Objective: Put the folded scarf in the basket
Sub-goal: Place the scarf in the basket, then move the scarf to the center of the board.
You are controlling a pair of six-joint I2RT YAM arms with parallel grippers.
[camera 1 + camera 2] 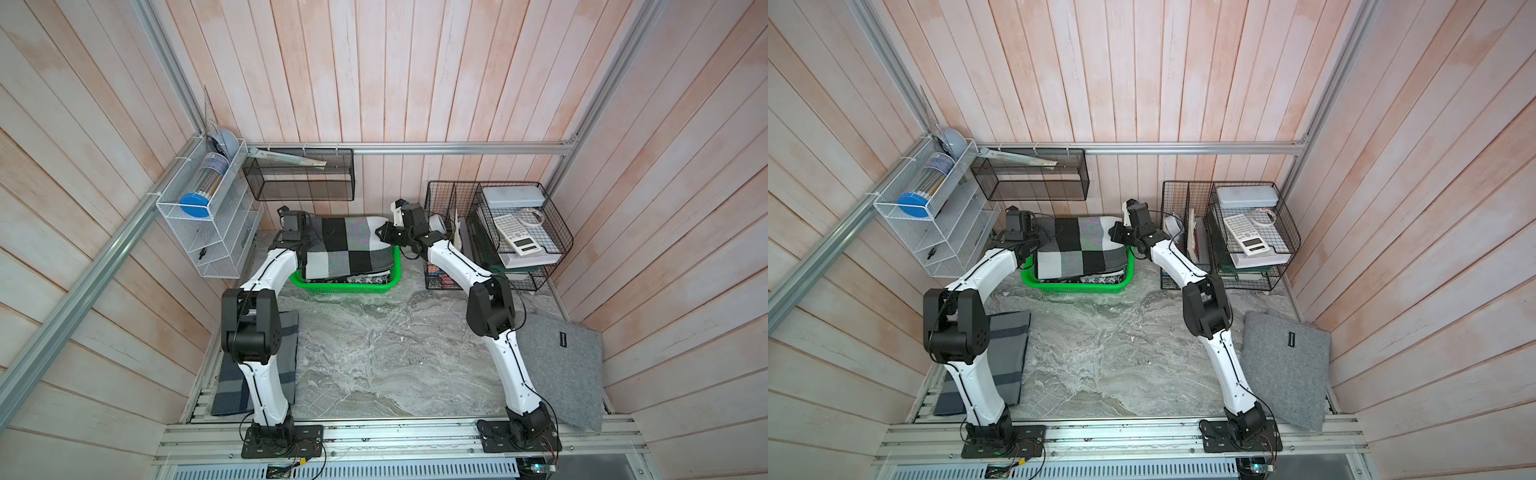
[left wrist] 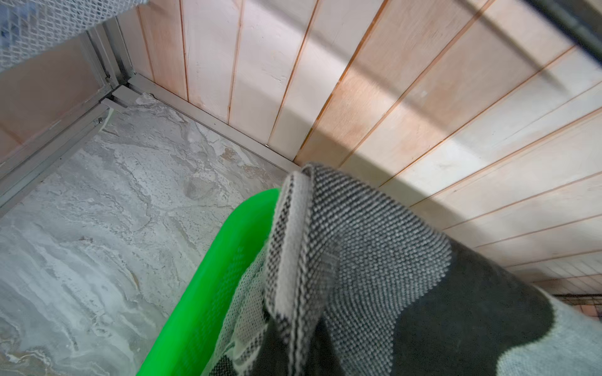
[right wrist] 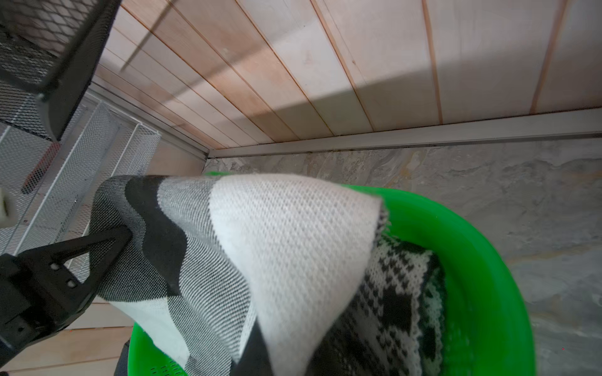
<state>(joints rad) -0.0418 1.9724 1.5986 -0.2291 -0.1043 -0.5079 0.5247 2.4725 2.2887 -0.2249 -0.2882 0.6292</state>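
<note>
The grey marbled stone-look tabletop (image 1: 374, 353) is closed in on three sides by pale pinkish wooden plank walls (image 1: 374, 83), with an aluminium rail (image 1: 415, 147) across the back one; near the table's back edge stands the bright green perforated plastic basket (image 1: 345, 287); the folded black, grey and white checked woven scarf (image 1: 347, 245) spans the basket's opening, above its rim, over a black-and-white patterned knit (image 3: 400, 286) lying inside; the right gripper (image 1: 381, 232) is clamped on the scarf's right edge; the left gripper (image 1: 306, 241) is clamped on the scarf's left edge; a black mesh shelf (image 1: 299, 178) hangs on the back wall; a white wire rack (image 1: 199, 232) hangs at the left; a black wire organiser (image 1: 478, 232) holding a white calculator (image 1: 515, 237) stands right of the basket; a grey felt mat (image 1: 561, 365) lies front right, a dark striped cloth (image 1: 289, 332) front left.
</note>
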